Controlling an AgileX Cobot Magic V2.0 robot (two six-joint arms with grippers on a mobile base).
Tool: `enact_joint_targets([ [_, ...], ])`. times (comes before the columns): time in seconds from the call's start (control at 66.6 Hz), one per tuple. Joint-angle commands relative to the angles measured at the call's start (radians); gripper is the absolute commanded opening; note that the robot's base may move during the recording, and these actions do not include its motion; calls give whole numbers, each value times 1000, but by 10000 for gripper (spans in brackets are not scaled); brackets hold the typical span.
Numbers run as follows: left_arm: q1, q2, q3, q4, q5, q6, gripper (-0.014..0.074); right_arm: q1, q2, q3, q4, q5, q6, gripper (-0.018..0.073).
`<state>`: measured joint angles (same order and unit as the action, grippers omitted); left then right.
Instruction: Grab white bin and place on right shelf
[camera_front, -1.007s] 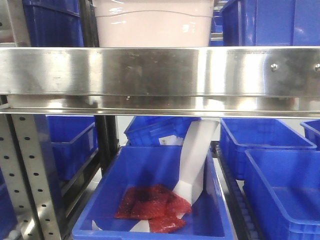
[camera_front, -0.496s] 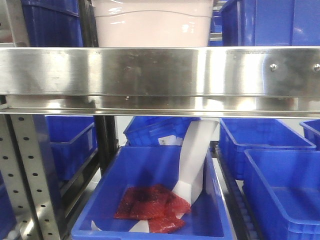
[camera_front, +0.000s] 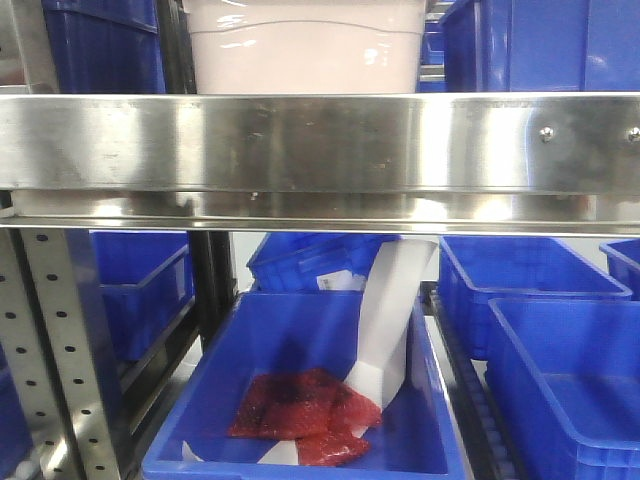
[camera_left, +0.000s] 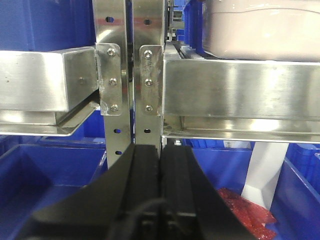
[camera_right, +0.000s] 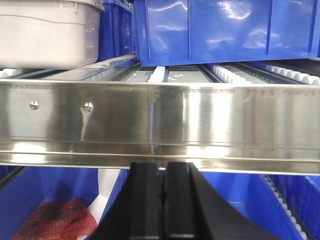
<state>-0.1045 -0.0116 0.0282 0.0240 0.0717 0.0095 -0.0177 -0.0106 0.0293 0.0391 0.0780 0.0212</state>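
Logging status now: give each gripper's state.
Left gripper: shut, fingers together, holding nothing.
Right gripper: shut, fingers together, holding nothing.

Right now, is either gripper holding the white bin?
No. Both the left gripper and the right gripper are shut on nothing below the shelf rail, while the white bin sits above it.

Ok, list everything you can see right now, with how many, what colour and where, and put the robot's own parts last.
white bin: one, pinkish-white, on the upper level behind the front rail
right shelf: one, shiny steel rail, perforated grey upright lower left
blue crates: several, blue, above and below the rail
red packets: a pile, red, inside the near lower crate
white sheet: one, white, leaning in the same crate
left gripper: black, shut, below the rail
right gripper: black, shut, below the rail
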Motion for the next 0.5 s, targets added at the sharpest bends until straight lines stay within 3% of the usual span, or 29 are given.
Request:
enact_joint_targets([
  [0.0,-8,-11,-1,-5,-82,-2,-126,-1,-18,-1,-13,-89,-1,34],
  [0.481,-8,-11,-1,-5,-82,-2,-126,-1,-18,-1,-13,-89,-1,34],
])
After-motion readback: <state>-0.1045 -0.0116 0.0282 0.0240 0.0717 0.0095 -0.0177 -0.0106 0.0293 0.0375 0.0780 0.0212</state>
